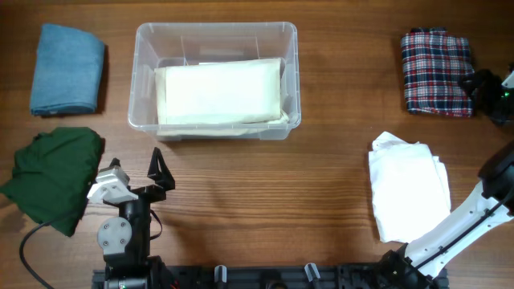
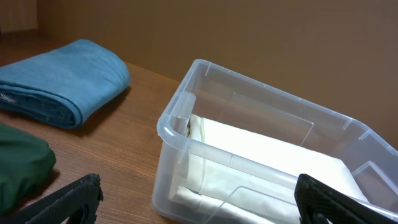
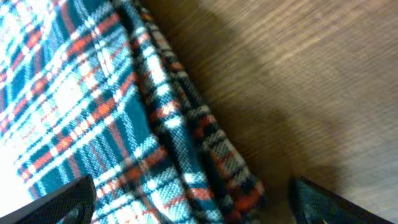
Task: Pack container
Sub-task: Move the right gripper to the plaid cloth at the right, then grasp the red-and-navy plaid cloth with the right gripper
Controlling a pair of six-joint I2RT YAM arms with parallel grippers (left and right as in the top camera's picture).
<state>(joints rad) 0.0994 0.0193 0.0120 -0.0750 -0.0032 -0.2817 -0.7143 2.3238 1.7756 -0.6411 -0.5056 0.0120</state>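
Observation:
The clear plastic container (image 1: 215, 36) stands at the back middle of the table with a folded cream cloth (image 1: 218, 90) inside; it also shows in the left wrist view (image 2: 186, 134). My left gripper (image 1: 136, 170) is open and empty in front of the container's left corner, next to a green cloth (image 1: 55, 164). My right gripper (image 1: 482, 87) is open at the right edge of a folded plaid cloth (image 1: 434, 71), its fingers straddling the cloth's edge (image 3: 168, 124) close above it.
A folded blue towel (image 1: 67, 67) lies at the back left and shows in the left wrist view (image 2: 62, 78). A folded white cloth (image 1: 408, 186) lies at the front right, by the right arm's base.

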